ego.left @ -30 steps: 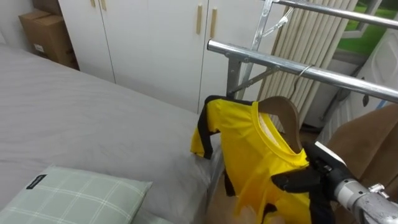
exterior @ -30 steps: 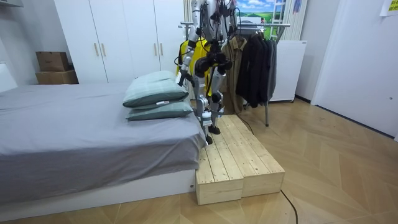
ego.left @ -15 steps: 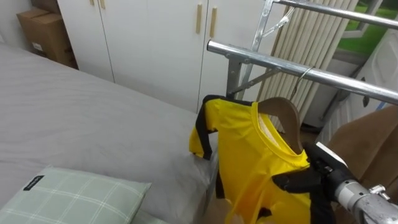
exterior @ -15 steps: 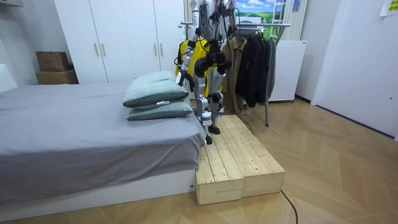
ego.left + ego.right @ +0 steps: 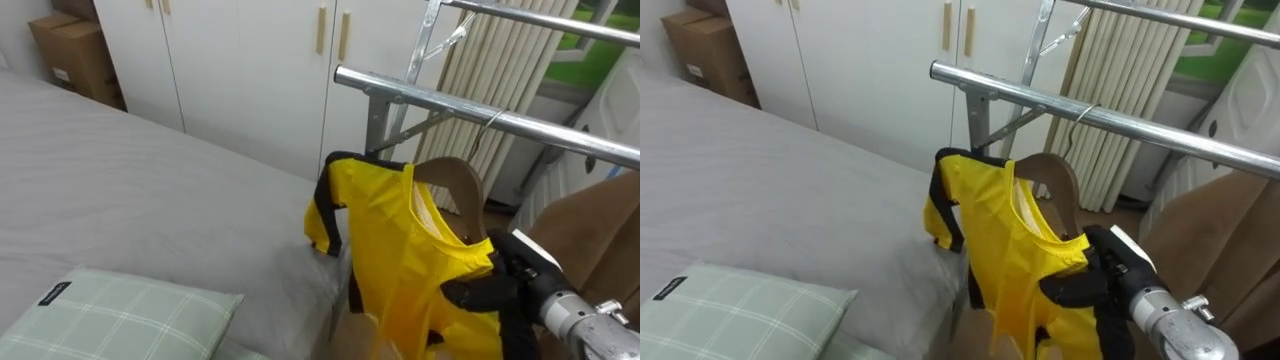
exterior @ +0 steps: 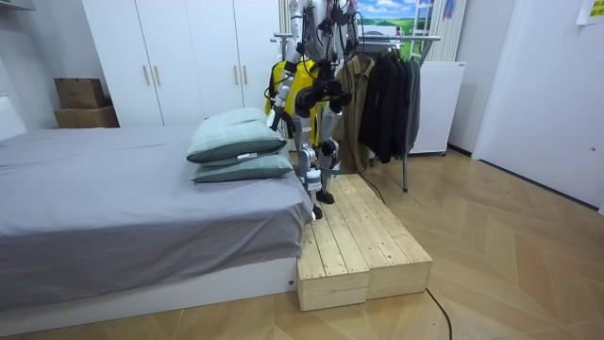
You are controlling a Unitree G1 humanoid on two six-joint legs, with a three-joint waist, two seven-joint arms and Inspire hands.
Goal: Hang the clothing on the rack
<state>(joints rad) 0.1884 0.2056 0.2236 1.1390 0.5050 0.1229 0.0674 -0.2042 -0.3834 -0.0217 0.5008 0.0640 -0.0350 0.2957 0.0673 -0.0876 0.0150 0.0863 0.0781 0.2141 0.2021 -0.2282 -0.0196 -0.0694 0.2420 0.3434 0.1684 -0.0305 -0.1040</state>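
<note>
A yellow shirt (image 5: pixel 400 250) with black trim hangs on a wooden hanger (image 5: pixel 455 180). The hanger's wire hook sits over the lower metal rail (image 5: pixel 440 102) of the clothes rack. My right hand (image 5: pixel 490 290) comes in from the lower right, its black fingers curled on the shirt's near shoulder, by the hanger's end. The same shirt (image 5: pixel 1000 240), rail (image 5: pixel 1040 98) and right hand (image 5: pixel 1085 280) appear in the right eye view. In the room view I stand on a wooden platform (image 6: pixel 354 241) between the bed and the rack, facing the shirt (image 6: pixel 300 80).
A grey bed (image 5: pixel 120 180) with a green checked pillow (image 5: pixel 110 315) lies to the left. White wardrobe doors (image 5: pixel 250 70) and cardboard boxes (image 5: pixel 75 55) stand behind. A brown coat (image 5: pixel 590 230) hangs at the right. Dark clothes (image 6: pixel 392 90) hang further along the rack.
The shirt's lower part has swung a little. My right hand has barely shifted and keeps its hold on the shoulder.
</note>
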